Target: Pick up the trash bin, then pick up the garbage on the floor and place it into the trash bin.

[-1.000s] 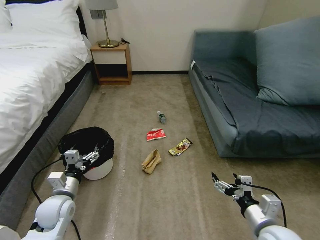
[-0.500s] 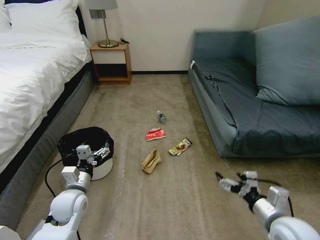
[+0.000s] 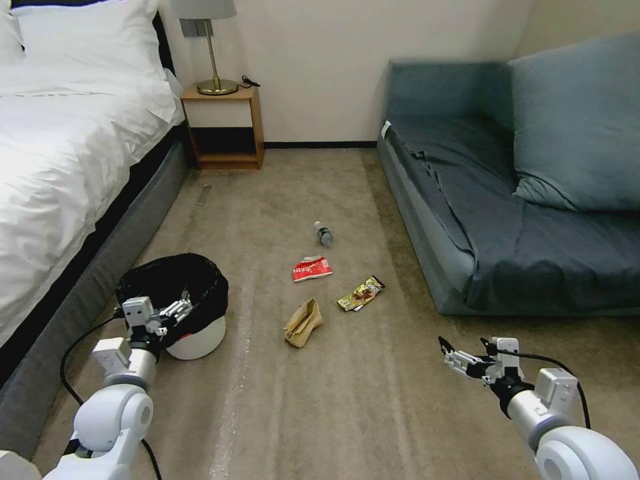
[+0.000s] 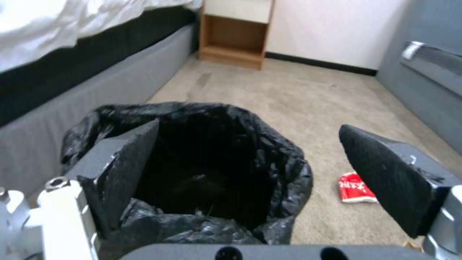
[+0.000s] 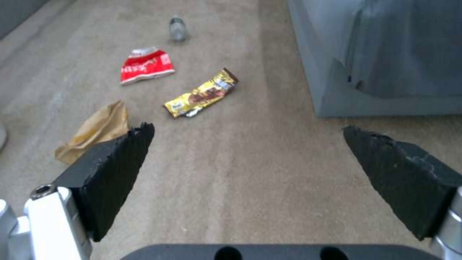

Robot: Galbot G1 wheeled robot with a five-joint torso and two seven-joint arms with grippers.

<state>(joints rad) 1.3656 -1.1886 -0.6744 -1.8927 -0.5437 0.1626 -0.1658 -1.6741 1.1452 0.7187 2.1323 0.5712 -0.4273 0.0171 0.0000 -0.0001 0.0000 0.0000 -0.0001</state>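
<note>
- Beside the bed [image 3: 60, 173], on the carpet to my left, stands the trash bin [image 3: 193, 337], its black bag [image 4: 212, 159] crinkled over the rim
- my left gripper [image 3: 175, 310] hangs just above the near rim of the bin, spread wide and holding nothing; one pad [image 4: 126, 169] is over the bag's mouth, the other outside the rim
- my right gripper [image 3: 457, 359] hovers low over bare carpet near the sofa [image 3: 533, 253], wide open as well and empty
- the garbage lies on the floor between bin and sofa, each piece apart from the others: the tan paper bag [image 3: 303, 323] nearest me, the gold-brown wrapper [image 3: 361, 293] toward the sofa, the red-and-white wrapper [image 3: 311, 269] beyond them, the small bottle [image 3: 323, 234] farthest
- a nightstand [image 3: 223, 127] with a lamp [image 3: 212, 47] stands against the far wall
</note>
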